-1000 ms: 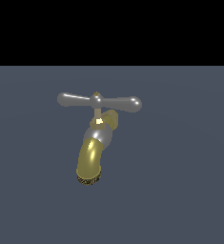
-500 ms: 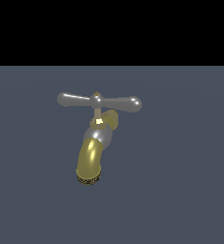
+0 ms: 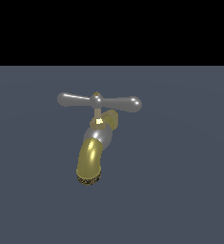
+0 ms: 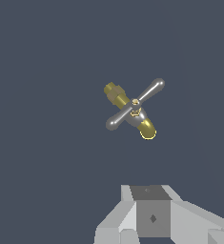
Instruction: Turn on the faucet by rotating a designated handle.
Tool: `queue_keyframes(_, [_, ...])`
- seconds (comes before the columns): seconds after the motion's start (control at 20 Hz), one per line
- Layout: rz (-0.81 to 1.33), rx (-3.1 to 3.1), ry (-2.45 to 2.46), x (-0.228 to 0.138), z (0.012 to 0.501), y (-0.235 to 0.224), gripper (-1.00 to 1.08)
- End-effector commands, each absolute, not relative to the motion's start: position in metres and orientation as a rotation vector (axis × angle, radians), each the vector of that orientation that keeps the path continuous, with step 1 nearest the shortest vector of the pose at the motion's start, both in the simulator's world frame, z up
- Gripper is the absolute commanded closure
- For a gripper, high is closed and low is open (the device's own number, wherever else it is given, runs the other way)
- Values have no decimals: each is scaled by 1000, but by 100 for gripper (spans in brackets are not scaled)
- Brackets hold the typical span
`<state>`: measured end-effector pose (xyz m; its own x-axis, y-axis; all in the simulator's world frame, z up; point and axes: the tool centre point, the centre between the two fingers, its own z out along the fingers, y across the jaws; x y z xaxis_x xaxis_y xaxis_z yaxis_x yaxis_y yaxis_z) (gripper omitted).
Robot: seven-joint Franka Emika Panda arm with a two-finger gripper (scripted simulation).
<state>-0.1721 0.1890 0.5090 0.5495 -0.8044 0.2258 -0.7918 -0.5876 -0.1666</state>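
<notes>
So the faucet (image 3: 95, 147) sits a bit to the exterior view's left of center on a plain dark blue-grey tabletop (image 3: 180, 190), black band of background above it. Shiny brass-gold spout curves down to a dark ribbed mouth, with a silver collar partway up. The handle (image 3: 99, 101) is a silver crossbar lying horizontal on a thin stem: slim arm pointing to the exterior view's left, thicker rounded arm to the right.

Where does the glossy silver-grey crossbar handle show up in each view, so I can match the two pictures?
Exterior view: the silver-grey crossbar handle lies level, a little above centre, its thicker arm toward the exterior view's right.
Wrist view: the handle sits near the middle, running diagonally, far from the gripper.
Shared landmark: the curved brass-gold faucet spout beneath its hub.
</notes>
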Motion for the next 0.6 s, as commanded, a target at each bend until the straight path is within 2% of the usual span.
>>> queue_keyframes(0.0, [-423, -2679, 1494, -156, 493, 197, 108])
queue_keyframes(0.55, [-318, -2449, 1892, -78, 395, 202, 108])
